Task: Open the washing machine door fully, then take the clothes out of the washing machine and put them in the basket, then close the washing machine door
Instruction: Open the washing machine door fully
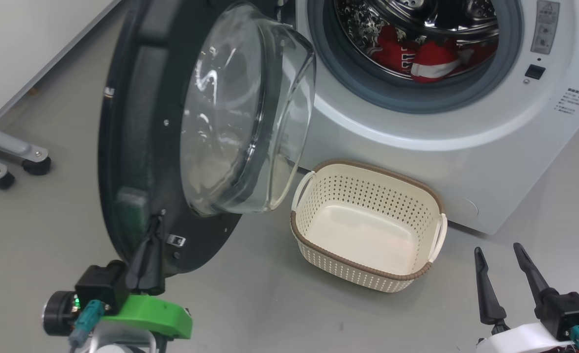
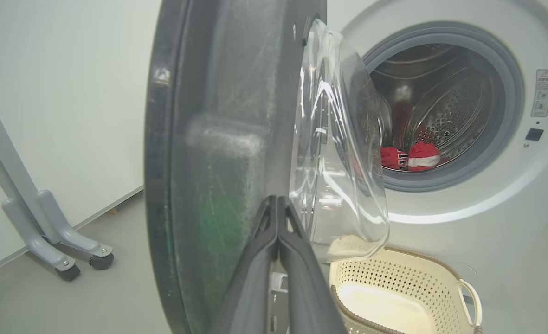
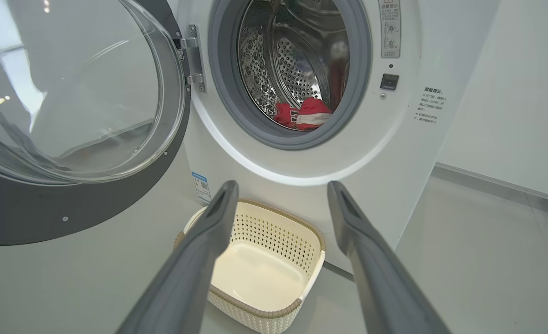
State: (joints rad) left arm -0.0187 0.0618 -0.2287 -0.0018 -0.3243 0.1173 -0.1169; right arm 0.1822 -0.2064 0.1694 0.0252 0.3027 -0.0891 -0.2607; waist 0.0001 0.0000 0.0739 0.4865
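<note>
Nearest to you, the left gripper (image 1: 158, 221) has its two fingers pressed together with nothing between them. Their tips lie against the inner face of the washing machine door (image 1: 137, 122), low on its black rim and beside the small metal latch (image 1: 176, 240). Whether the tips really touch the rim or stand just off it I cannot say, because the left wrist view is blurred there. The right gripper (image 1: 497, 249) hangs at the lower right above the floor (image 1: 250, 304), its fingers spread wide and empty, pointing toward the basket and the machine.

The door stands swung out from the machine, roughly square to its front, with the glass bowl (image 1: 240, 113) turned toward the opening. I judge the first step mostly done but not finished: a fully open door would need more swing, and the left gripper seems placed to push it.

Past the door, the basket (image 1: 367, 169) sits on the floor just in front of the washing machine (image 1: 416, 142), below the opening, and it holds nothing. Farthest, the clothes (image 1: 431, 61) lie in a red heap at the bottom of the steel drum (image 1: 363, 24). So you have left the taking out, the putting into the basket, and the closing of the door.
</note>
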